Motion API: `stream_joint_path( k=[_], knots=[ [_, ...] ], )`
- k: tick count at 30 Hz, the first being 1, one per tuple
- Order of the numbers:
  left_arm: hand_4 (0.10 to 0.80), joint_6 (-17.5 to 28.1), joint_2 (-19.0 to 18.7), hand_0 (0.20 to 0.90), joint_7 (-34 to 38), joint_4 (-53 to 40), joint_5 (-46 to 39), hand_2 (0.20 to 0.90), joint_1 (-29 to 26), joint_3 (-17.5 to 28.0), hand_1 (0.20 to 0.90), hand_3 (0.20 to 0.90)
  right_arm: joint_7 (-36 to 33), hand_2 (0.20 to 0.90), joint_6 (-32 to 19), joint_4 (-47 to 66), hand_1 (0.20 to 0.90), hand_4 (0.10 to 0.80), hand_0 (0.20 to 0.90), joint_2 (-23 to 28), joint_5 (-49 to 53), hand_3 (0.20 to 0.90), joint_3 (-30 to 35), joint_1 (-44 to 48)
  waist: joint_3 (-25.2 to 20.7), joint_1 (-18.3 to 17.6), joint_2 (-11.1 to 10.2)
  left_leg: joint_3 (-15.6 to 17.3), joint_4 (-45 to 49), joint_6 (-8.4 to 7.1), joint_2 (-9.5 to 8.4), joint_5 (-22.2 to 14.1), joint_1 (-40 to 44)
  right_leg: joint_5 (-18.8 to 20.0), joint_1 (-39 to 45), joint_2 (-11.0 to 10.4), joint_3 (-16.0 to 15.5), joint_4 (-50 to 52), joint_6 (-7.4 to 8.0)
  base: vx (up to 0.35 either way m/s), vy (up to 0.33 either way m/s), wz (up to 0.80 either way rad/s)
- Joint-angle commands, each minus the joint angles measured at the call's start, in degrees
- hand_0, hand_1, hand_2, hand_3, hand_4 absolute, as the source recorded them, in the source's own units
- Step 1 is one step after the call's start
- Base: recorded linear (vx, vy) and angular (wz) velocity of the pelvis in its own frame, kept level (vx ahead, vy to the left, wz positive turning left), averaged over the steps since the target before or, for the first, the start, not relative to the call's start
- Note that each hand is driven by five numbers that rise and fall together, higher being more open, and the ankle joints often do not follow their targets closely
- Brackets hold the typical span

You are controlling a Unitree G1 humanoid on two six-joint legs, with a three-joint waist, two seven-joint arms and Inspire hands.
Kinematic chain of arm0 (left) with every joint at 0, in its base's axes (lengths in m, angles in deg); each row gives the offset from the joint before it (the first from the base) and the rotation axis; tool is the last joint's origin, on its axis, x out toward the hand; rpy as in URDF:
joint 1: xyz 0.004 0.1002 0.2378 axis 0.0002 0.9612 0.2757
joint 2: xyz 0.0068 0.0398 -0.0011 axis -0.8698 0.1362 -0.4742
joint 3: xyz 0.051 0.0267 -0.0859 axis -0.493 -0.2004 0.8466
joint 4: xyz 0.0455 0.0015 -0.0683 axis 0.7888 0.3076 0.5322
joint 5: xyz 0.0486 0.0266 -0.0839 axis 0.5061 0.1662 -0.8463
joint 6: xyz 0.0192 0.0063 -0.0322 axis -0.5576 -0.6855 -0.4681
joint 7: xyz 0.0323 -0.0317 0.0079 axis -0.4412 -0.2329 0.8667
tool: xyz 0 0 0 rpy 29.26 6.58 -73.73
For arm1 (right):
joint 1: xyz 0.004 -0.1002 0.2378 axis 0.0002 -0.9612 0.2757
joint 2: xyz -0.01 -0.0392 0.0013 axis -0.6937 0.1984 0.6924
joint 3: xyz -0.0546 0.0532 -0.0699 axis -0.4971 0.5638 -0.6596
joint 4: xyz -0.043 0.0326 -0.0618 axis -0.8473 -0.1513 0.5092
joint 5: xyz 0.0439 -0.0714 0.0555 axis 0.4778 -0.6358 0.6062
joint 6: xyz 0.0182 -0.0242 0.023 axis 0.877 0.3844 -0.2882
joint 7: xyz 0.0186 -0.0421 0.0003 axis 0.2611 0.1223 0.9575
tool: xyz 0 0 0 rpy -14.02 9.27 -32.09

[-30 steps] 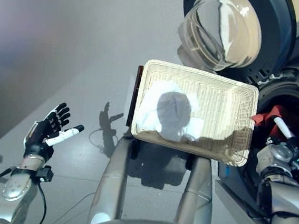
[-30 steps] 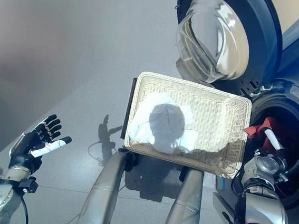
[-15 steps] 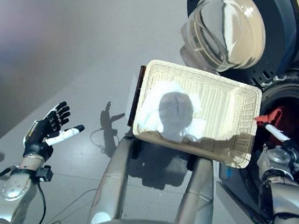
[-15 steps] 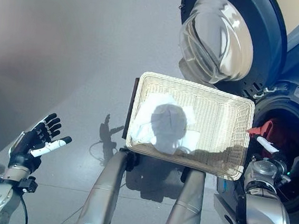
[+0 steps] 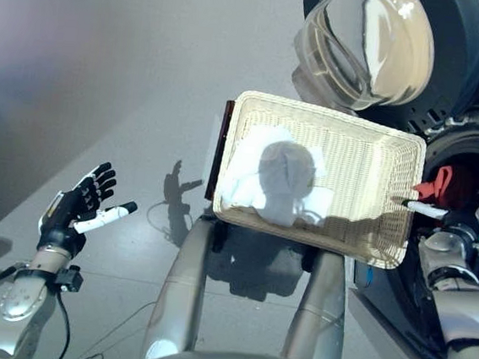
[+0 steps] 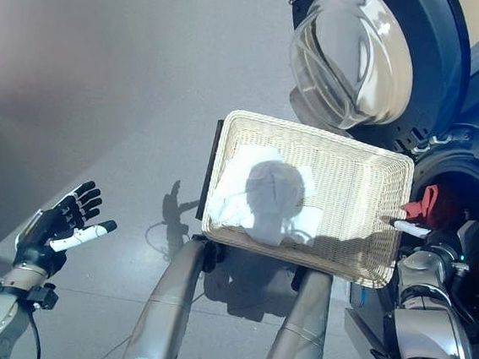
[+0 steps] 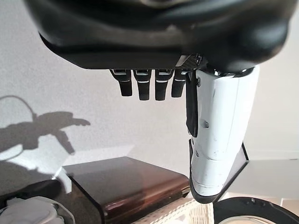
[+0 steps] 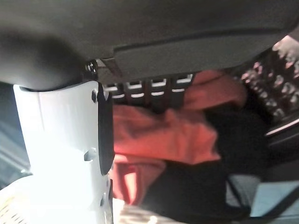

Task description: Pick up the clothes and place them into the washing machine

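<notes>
the right hand [image 6: 437,245] is at the mouth of the washer [image 6: 478,168], just past the right end of the basket [image 6: 369,158], with a red garment [image 6: 426,202] at its fingers. in its wrist view the fingers [image 8: 140,91] are open over the red cloth [image 8: 159,135] with the white-covered thumb alongside, so it reads as not gripping the garment. the drum behind is dark, and the garment sits at the opening, partly over the rim, not deep inside. the washer door [image 5: 363,43] stands open above the basket. a white cloth [image 5: 269,182] lies in the left half of the basket, untouched. the left hand [image 5: 80,207] hangs out over the floor [image 5: 106,65] well away from the basket, fingers spread and straight, holding nothing. so the step in hand looks like the pick-up of the red piece. the next move calls for closing the fingers on the cloth, then pushing it deeper into the drum and letting go.
</notes>
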Motion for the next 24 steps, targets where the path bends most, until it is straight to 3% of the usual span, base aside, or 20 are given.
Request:
stream_joint_path(
  k=[1, 9, 24],
  knots=[
    [0.800, 4.97, -2.20, 0.900, 1.18, -2.53, -0.62, 0.900, 2.89, 5.98, 0.900, 0.900, -4.69, 0.900, 0.22, -0.35, 0.900, 0.800, 0.900, 7.71, -2.73, 0.900, -2.44, 1.54, -1.28, 0.83, 1.33, -0.30, -3.99, -2.39, 1.63, 0.94, 1.05, 2.34, -1.27, 0.50, -0.82, -1.19, -1.76, -0.035, -0.010, -0.01],
    [0.800, 3.97, -2.13, 0.900, 0.66, -5.47, -0.35, 0.900, 3.48, 5.78, 0.900, 0.900, -7.34, 0.900, 7.63, -8.73, 0.900, 0.800, 0.900, 11.68, -9.52, 0.900, -4.68, 4.29, -1.27, 1.89, 3.14, -0.57, -4.12, -2.51, 1.48, 1.42, 0.39, 1.73, -2.37, 0.07, -0.94, 0.14, -1.89, -0.003, -0.007, 0.01],
    [0.800, 4.96, -1.53, 0.900, 1.25, -4.61, 0.38, 0.900, 3.65, 4.74, 0.900, 0.900, -12.53, 0.900, 4.48, -0.24, 0.900, 0.800, 0.900, 15.64, -10.19, 0.900, -3.44, 2.73, -1.35, 0.56, 3.28, -1.32, -6.58, -3.22, 1.78, 2.55, 1.65, 1.56, -0.97, 0.48, -1.39, -1.13, -1.77, 0.002, -0.002, 0.00]
  ],
)
